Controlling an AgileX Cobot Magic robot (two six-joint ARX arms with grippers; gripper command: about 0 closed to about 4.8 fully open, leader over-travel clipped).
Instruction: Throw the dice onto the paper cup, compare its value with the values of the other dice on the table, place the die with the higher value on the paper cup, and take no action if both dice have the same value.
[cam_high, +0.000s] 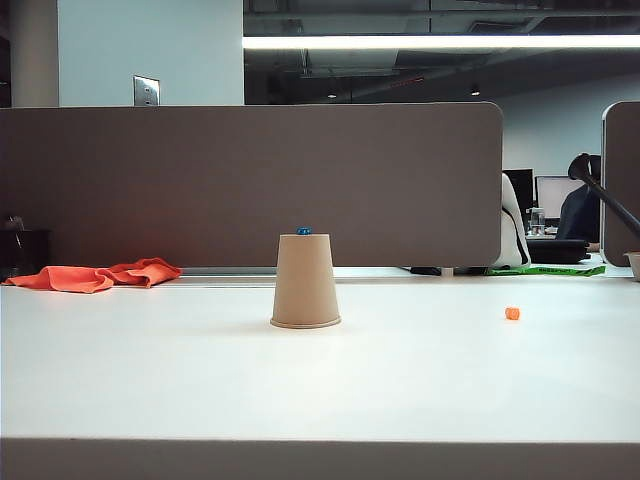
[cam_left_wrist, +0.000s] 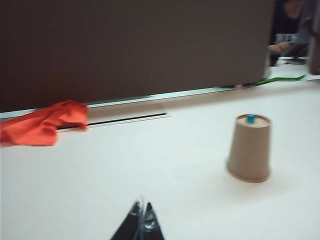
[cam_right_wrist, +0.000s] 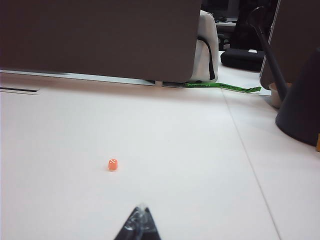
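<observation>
The tan paper cup (cam_high: 305, 281) stands upside down in the middle of the white table, also seen as the paper cup (cam_left_wrist: 249, 148) in the left wrist view. A tiny blue die (cam_high: 303, 231) rests on its upturned base, the same blue die (cam_left_wrist: 250, 118) showing from the left wrist. The tiny orange dice (cam_high: 512, 313) lies on the table to the cup's right, and the orange dice (cam_right_wrist: 113, 164) sits a short way ahead of my right gripper (cam_right_wrist: 142, 208). My left gripper (cam_left_wrist: 143, 205) is well short of the cup. Both grippers are shut and empty; neither shows in the exterior view.
A crumpled orange cloth (cam_high: 95, 275) lies at the table's back left, cloth (cam_left_wrist: 42, 123) also in the left wrist view. A brown partition (cam_high: 250, 185) runs along the back edge. A dark grey cone-shaped object (cam_right_wrist: 302, 107) stands at the right.
</observation>
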